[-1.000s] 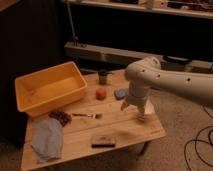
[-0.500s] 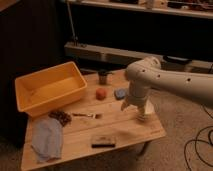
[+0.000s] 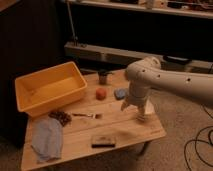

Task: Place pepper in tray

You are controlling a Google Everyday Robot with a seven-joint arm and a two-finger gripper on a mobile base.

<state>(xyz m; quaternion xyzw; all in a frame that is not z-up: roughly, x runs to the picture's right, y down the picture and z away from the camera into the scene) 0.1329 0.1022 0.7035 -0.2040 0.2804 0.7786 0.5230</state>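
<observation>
1. The pepper point(image 3: 101, 93) sits on the table point(image 3: 125, 131), between the tray point(image 3: 50, 104) and the gripper point(image 3: 132, 109).
2. The jaws stand apart, holding nothing.
3. It is likely light, smooth and rounded, so grip across its middle.

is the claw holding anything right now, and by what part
Nothing is held. The claw hangs open above the table; the pepper lies on the table, apart from it, not yet in the tray.

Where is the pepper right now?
In the camera view, the small orange-red rounded pepper lies mid-table, right of the deep yellow plastic tray; the gripper hovers to its right.
</observation>
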